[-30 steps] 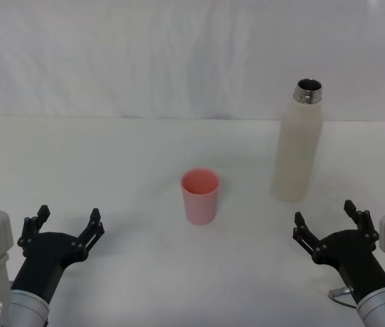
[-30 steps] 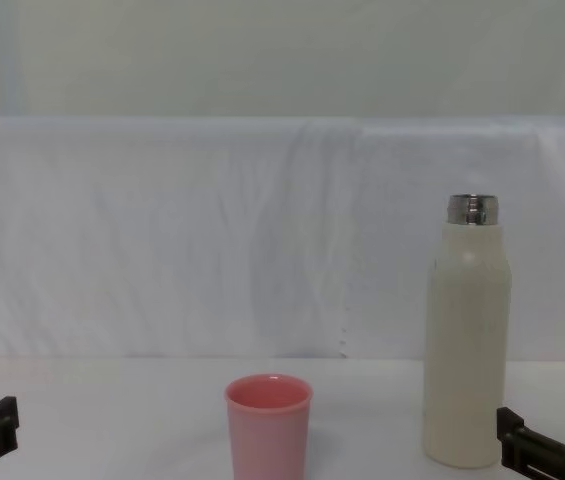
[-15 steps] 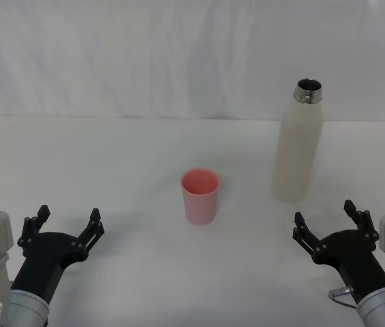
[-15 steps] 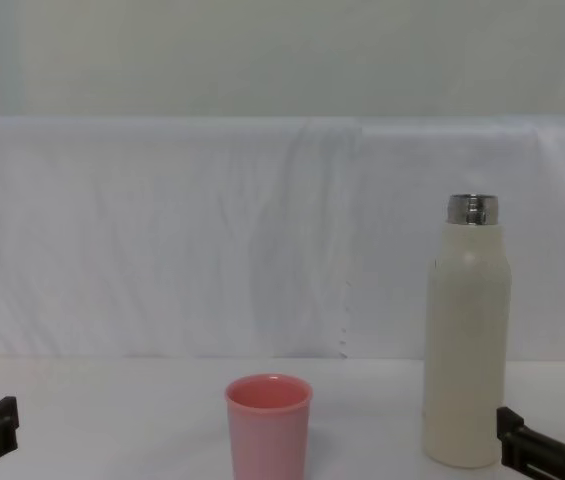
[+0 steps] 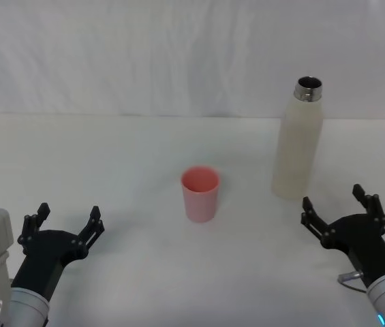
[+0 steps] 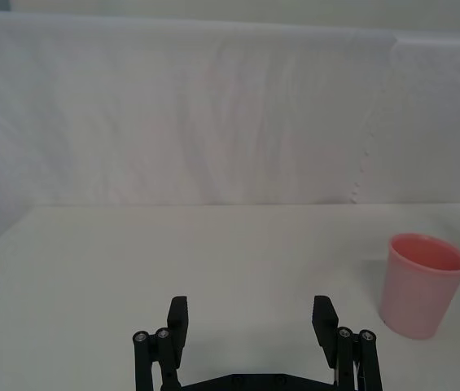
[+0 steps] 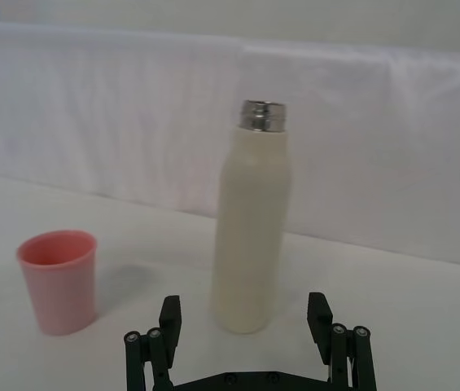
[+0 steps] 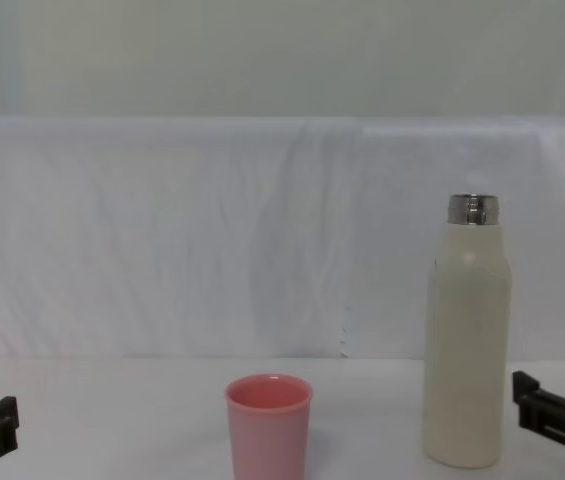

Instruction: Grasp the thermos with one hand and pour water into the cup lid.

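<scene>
The cream-white thermos [image 5: 298,146] stands upright and uncapped at the right of the white table, its steel neck showing at the top [image 8: 472,209]. The pink cup lid [image 5: 200,195] stands upright near the table's middle, to the thermos's left [image 8: 268,424]. My right gripper [image 5: 342,210] is open and empty, just in front of the thermos and slightly to its right; in the right wrist view the thermos [image 7: 253,232] rises between the open fingers [image 7: 169,317] and the cup lid [image 7: 58,279] stands off to one side. My left gripper [image 5: 65,225] rests open at the front left, with the cup lid [image 6: 422,283] beyond it.
A white cloth [image 5: 110,61] hangs as a backdrop behind the table. The white tabletop [image 5: 110,163] bears just the two task objects, with bare surface around them.
My right gripper has moved up a little and slightly right. The left gripper, thermos and cup lid have not moved.
</scene>
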Action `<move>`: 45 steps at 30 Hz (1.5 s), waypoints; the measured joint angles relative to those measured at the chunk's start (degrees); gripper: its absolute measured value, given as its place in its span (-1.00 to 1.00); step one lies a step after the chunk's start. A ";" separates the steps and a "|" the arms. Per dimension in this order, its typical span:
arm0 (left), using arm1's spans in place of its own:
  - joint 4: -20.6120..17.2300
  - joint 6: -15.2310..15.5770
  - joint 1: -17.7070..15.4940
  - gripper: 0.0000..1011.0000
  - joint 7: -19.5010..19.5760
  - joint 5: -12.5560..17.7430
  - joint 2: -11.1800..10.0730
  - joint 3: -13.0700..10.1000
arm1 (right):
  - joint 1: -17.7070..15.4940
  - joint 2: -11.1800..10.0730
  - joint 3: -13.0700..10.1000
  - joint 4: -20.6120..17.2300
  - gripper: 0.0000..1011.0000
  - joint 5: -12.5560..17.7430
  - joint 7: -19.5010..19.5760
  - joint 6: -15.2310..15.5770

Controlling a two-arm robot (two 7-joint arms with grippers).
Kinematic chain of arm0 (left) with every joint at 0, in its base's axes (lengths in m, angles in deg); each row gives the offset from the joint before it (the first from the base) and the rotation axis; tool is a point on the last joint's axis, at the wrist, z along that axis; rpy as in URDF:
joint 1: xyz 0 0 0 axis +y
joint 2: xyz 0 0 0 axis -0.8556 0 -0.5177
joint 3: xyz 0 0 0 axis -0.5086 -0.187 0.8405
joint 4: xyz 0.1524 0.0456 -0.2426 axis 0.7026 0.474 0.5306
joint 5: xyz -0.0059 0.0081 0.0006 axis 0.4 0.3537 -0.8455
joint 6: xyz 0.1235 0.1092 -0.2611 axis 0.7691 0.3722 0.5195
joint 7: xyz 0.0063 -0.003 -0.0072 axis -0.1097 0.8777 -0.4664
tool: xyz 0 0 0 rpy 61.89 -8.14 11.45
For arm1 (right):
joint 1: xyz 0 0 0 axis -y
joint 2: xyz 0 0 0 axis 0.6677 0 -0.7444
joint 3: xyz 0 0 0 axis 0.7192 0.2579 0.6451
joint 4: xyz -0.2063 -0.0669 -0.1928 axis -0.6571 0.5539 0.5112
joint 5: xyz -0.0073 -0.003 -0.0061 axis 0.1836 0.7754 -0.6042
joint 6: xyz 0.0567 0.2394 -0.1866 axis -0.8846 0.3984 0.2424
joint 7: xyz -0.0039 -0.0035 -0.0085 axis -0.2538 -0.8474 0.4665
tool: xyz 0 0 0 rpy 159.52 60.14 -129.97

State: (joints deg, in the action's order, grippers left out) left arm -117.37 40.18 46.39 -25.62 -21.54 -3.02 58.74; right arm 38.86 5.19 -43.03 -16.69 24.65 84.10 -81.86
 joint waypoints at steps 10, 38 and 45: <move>0.00 0.00 0.00 0.98 0.00 0.00 0.00 0.00 | 1.11 0.17 -2.49 0.79 0.98 1.26 -3.33 1.72; 0.00 0.00 0.00 0.98 0.00 0.00 0.00 0.00 | 10.28 -0.06 -3.24 8.75 0.98 2.27 -8.78 6.10; 0.00 0.00 0.00 0.98 0.00 0.00 0.00 0.00 | 11.65 -0.02 -2.77 9.75 0.98 2.44 -8.90 7.02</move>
State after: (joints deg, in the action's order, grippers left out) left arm -117.37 40.18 46.39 -25.62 -21.55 -3.03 58.73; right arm 50.51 5.17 -45.80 -6.94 27.09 75.21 -74.84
